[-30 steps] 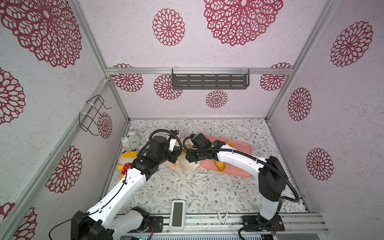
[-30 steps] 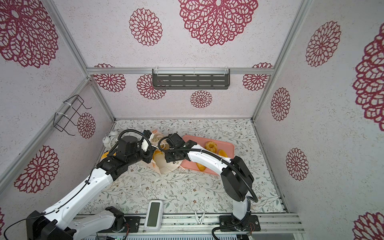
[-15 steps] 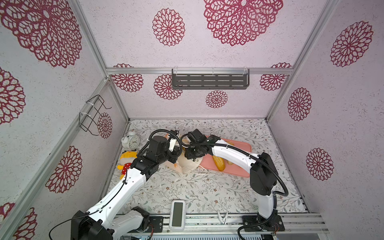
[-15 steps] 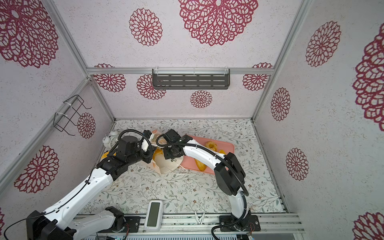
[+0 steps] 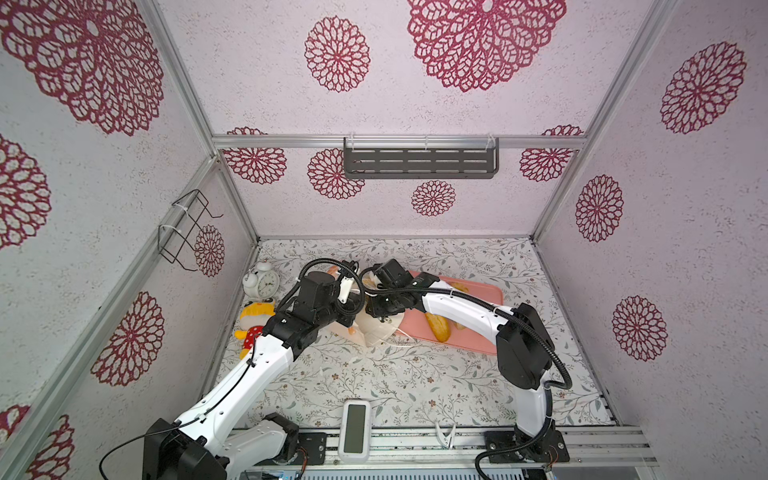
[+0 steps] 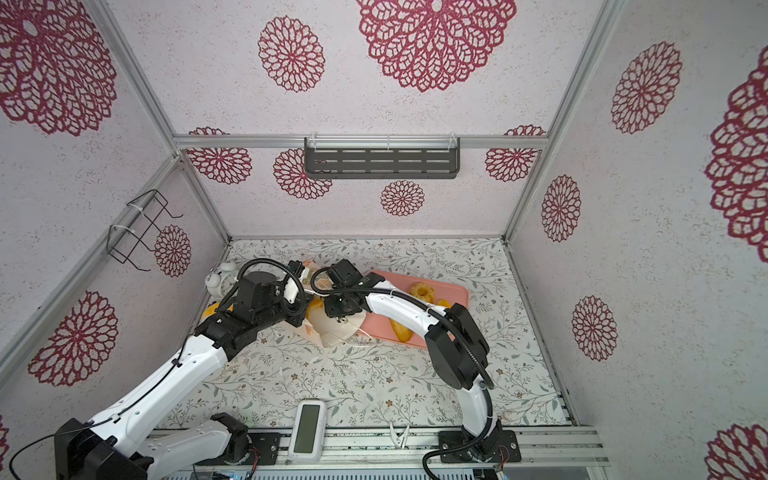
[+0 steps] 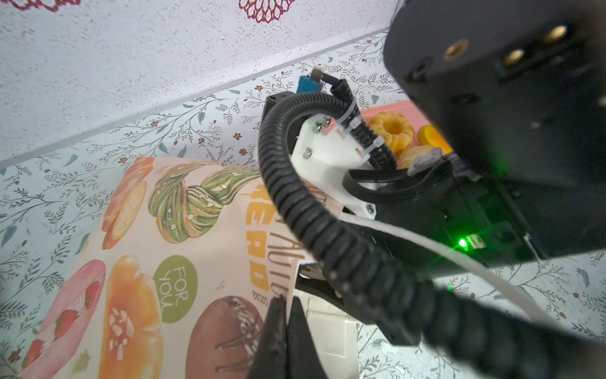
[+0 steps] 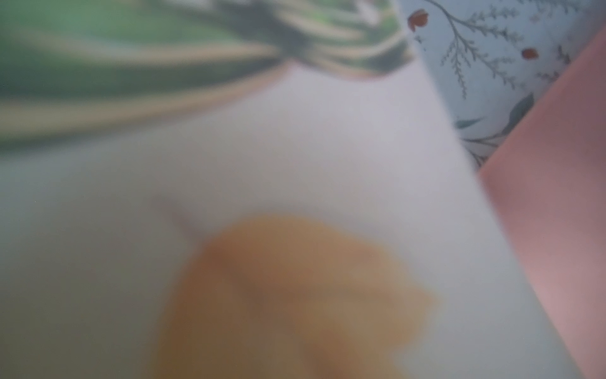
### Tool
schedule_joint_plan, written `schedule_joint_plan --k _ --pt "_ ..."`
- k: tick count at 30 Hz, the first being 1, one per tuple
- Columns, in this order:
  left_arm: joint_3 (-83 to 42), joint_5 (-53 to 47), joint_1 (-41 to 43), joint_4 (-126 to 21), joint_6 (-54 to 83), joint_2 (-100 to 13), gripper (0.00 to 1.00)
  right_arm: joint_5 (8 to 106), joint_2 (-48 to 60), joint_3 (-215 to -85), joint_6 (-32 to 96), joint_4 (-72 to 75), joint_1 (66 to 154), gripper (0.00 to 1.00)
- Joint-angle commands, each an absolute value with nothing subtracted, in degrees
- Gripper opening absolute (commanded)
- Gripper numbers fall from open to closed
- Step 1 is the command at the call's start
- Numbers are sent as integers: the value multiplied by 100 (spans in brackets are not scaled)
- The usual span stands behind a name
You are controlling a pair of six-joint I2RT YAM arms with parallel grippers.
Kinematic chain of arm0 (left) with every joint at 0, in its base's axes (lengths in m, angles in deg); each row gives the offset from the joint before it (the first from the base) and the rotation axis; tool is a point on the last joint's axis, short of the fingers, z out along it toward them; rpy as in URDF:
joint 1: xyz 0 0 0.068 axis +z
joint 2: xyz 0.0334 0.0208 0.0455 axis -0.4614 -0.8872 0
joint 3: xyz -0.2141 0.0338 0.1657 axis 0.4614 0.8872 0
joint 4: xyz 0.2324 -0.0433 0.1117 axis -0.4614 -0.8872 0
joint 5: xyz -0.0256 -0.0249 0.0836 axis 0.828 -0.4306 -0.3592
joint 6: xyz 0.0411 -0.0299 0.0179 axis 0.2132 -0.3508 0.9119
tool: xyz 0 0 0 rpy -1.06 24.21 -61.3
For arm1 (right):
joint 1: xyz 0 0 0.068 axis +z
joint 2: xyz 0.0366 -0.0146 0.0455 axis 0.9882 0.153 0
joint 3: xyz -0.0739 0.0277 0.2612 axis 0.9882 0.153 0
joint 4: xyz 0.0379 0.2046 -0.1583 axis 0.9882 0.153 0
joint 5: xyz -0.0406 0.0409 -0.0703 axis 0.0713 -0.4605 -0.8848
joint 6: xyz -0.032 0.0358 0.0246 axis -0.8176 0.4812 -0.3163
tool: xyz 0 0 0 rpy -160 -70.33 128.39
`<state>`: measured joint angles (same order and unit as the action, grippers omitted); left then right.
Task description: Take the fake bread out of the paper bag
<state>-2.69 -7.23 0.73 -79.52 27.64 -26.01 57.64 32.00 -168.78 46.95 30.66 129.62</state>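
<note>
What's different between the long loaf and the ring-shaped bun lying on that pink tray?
The long loaf is a narrow stick; the ring bun is round and fluted with a hole in its middle. The loaf looks golden-brown, the ring bun yellower. The loaf lies near the front edge of the pink tray, the ring bun near its back edge. Both are glossy and rest on the tray, outside the paper bag.

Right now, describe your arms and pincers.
Both the left arm and right arm have white links, black joints and bases, and a black ribbed hose looped alongside. The left pincer is thin and black. The right pincer is hidden.
</note>
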Motion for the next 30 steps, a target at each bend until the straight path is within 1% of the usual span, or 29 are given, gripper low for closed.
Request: schedule_joint_plan --k 1,5,15,21,25,30 --pt "-391 -587 10 -7787 2849 -2538 0 5944 2958 -16820 4732 2549 12927 21" --pt "-366 -614 11 -7790 2849 -2507 0 5861 2630 -16478 4869 2350 12898 11" --pt "-310 -799 10 -7754 2737 -2503 0 5682 1809 -16011 4767 2479 12894 0" --pt "-345 -990 7 -7734 2579 -2611 0 5764 1348 -15591 4831 2529 12921 0" --pt "-437 -1310 12 -7769 2481 -2730 0 5758 1085 -15206 4904 2552 13073 0" --pt "-459 -1282 14 -7719 2427 -2793 0 5697 885 -14696 5031 2386 13126 0"
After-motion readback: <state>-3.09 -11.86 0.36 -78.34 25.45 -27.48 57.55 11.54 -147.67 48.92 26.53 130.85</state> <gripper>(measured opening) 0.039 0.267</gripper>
